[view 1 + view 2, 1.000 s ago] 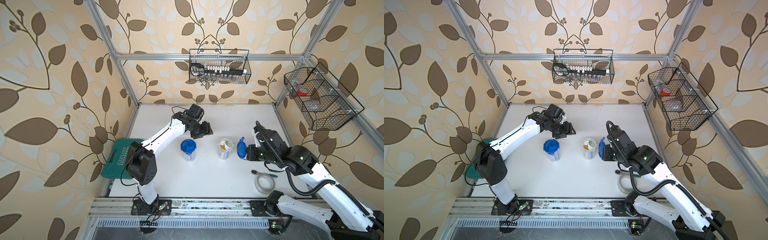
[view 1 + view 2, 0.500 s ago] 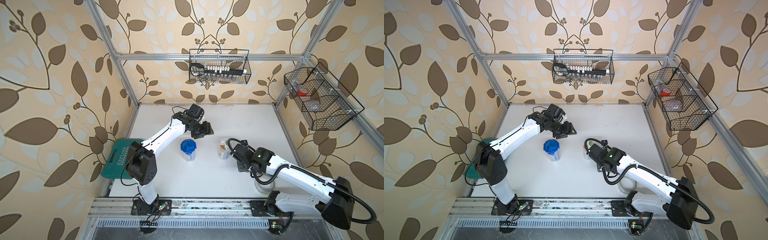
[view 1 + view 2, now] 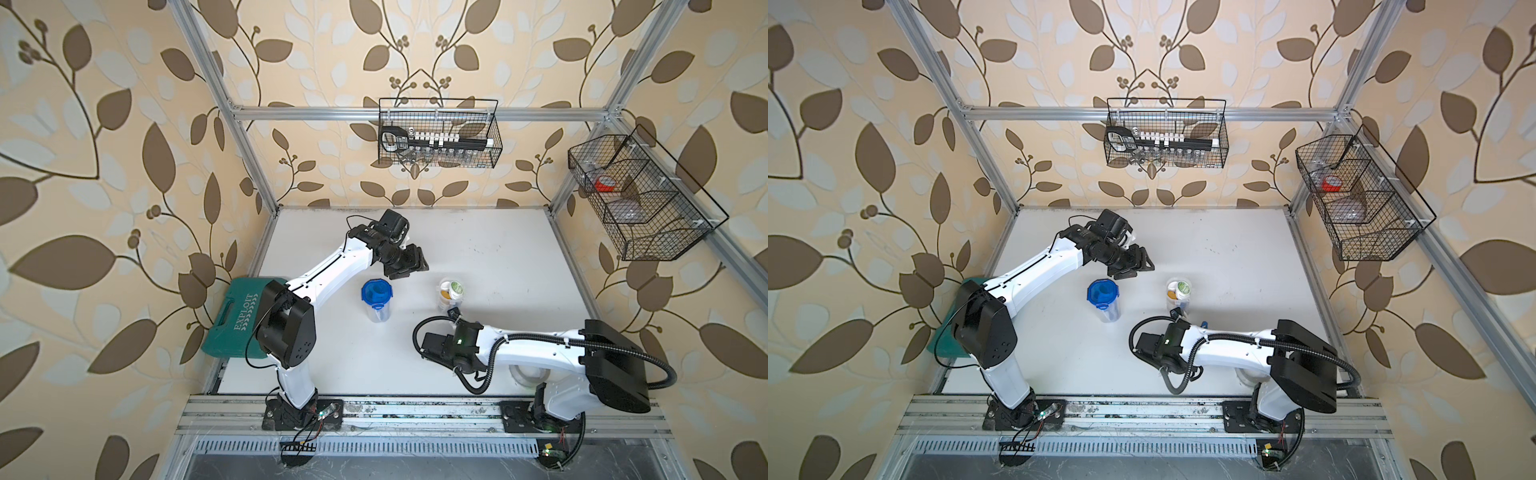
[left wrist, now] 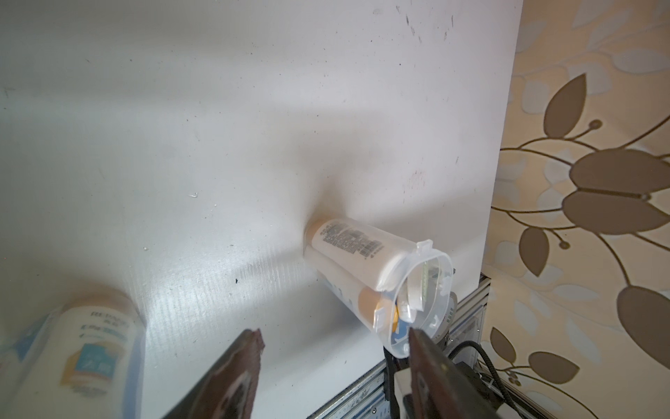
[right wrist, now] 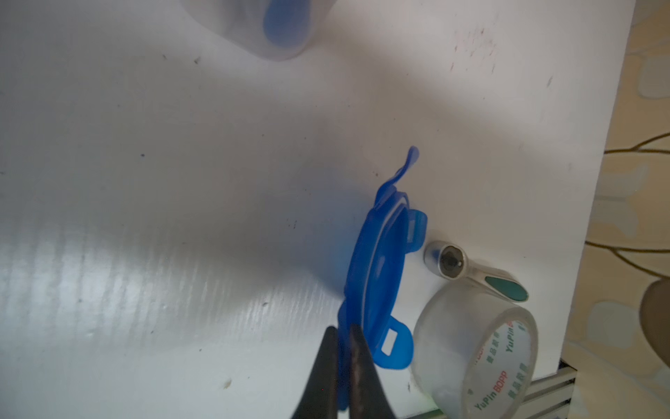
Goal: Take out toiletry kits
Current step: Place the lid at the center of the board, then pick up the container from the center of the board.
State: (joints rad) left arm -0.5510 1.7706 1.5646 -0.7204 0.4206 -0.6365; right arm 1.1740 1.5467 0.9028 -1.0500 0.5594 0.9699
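The toiletry kits sit in two clear jars mid-table. The open jar (image 3: pixel 451 291) (image 3: pixel 1179 291) shows white and orange bottles and a green-white disc (image 3: pixel 456 286); in the left wrist view this jar (image 4: pixel 380 275) lies just beyond my fingers. The other jar (image 3: pixel 379 311) (image 4: pixel 79 348) still wears its blue lid (image 3: pixel 377 293). My left gripper (image 3: pixel 409 266) (image 4: pixel 333 337) hangs open and empty between the jars, slightly behind them. My right gripper (image 5: pixel 342 332) is shut on a tab of the removed blue lid (image 5: pixel 380 261), which stands on edge on the table; the wrist hides it from above.
A tape roll (image 5: pixel 475 348) and a silver tool with a teal handle (image 5: pixel 471 272) lie right beside the loose lid, near the table's front right corner. A green case (image 3: pixel 245 316) sits off the left edge. Wire baskets (image 3: pixel 438 133) (image 3: pixel 640 199) hang on the walls.
My right arm swung from beside the open jar toward the front, bringing the blue lid down next to the tape roll. The left arm has hardly moved.
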